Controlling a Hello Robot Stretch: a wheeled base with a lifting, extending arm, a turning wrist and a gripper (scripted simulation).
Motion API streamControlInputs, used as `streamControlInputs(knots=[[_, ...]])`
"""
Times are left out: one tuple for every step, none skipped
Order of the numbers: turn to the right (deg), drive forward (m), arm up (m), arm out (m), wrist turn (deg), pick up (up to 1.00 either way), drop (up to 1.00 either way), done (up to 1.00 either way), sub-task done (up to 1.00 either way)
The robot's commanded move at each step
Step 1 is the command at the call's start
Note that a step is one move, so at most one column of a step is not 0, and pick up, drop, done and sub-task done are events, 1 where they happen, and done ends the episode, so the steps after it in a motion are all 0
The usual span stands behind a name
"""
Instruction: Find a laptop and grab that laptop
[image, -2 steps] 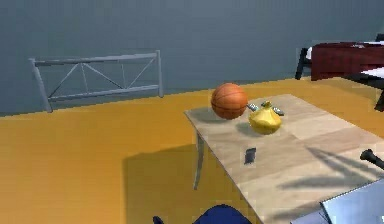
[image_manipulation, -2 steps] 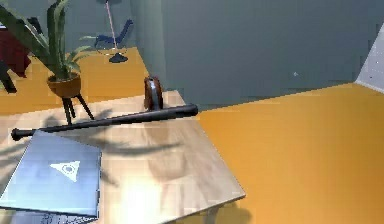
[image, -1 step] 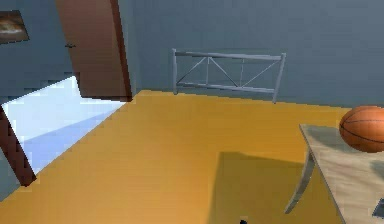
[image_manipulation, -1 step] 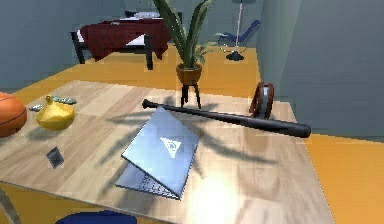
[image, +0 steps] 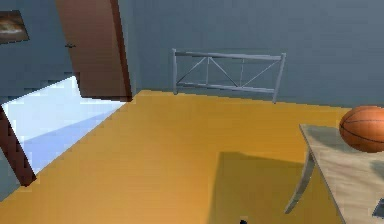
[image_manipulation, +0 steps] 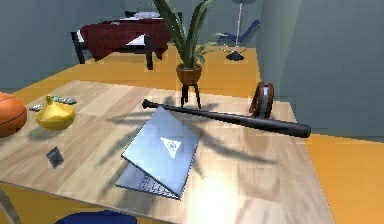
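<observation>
On the table (image_manipulation: 255, 175) lies the laptop (image_manipulation: 160, 152); we should reach clear of the bat (image_manipulation: 232, 120); the claw's state we cannot tell.

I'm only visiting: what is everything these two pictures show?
laptop: one, grey-blue, table middle
bat: one, black, lying behind laptop
plant: one, green in brown pot, behind bat
brown disc: one, upright, by bat
basketball: one, orange, table edge
yellow lump: one, near basketball
card: one, dark, left of laptop
table: one, pale wood
bed: one, dark red cover, far off
chair: one, blue, far off
door: one, brown, forward view's left
metal frame: one, grey, against wall
</observation>
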Motion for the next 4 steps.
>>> streamControlInputs(knots=[[0.0, 0.00, 0.38, 0.00, 0.0, 0.00, 0.00, 0.00, 0.00], [0.0, 0.00, 0.00, 0.16, 0.0, 0.00, 0.00, 0.00, 0.00], [0.0, 0.00, 0.00, 0.00, 45.0, 0.00, 0.00, 0.00, 0.00], [0.0, 0.00, 0.00, 0.00, 45.0, 0.00, 0.00, 0.00, 0.00]])
